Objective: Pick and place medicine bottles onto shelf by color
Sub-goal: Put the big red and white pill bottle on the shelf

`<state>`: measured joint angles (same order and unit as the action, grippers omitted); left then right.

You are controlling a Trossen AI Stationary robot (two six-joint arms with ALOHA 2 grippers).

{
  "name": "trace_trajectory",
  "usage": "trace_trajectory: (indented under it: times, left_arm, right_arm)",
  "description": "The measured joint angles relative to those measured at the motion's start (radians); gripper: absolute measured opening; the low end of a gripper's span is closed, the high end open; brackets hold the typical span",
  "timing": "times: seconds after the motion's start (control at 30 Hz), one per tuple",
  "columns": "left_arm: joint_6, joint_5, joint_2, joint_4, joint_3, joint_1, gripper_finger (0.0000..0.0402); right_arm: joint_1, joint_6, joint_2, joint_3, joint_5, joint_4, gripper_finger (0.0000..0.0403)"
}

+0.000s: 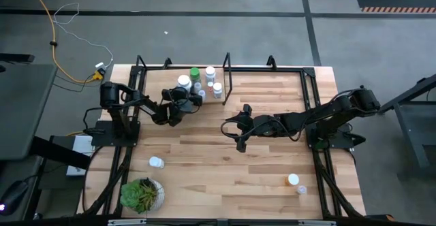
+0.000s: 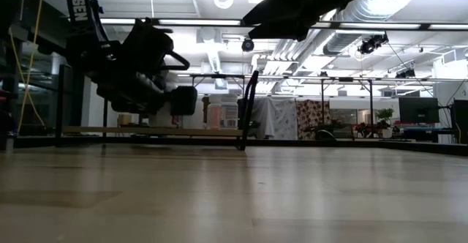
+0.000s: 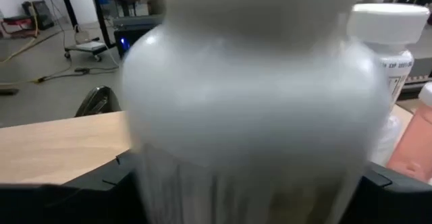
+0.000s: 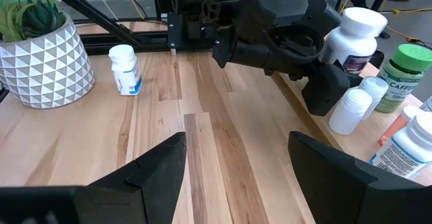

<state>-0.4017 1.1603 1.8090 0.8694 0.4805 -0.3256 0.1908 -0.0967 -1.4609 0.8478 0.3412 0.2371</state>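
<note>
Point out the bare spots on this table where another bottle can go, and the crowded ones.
Free: the wide tabletop between the potted plant and the right-front bottles; also the shelf's left half. Crowded: the shelf's right half, where the left gripper holds a white bottle beside the green bottle.

My left gripper (image 4: 322,54), black, is closed on a big white bottle (image 4: 351,40) w/ white cap. Beside it on the light-wood shelf (image 1: 228,93): green bottle (image 4: 396,75) w/ green cap, small all-white bottle (image 4: 349,110), a white one w/ blue-printed label (image 4: 410,143), something orange-pink (image 4: 398,126), can't tell what. Near the table's (image 1: 259,165) left edge: white bottle, blue label (image 4: 124,69). Front-left corner: green plant (image 4: 30,11) in white pot w/ grey triangle pattern (image 4: 47,65). Near front-right corner: orange bottle, white cap (image 1: 293,180). Table light wood planks; my right gripper (image 4: 236,163) black.
</note>
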Motion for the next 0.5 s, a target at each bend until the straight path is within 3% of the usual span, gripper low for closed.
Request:
trace_trajectory:
  times: [0.5]
  left_arm:
    - [0.058, 0.037, 0.000, 0.002, 0.000, 0.028, 0.0398]
  right_arm:
    - [0.000, 0.000, 0.000, 0.000, 0.000, -0.007, 0.0252]
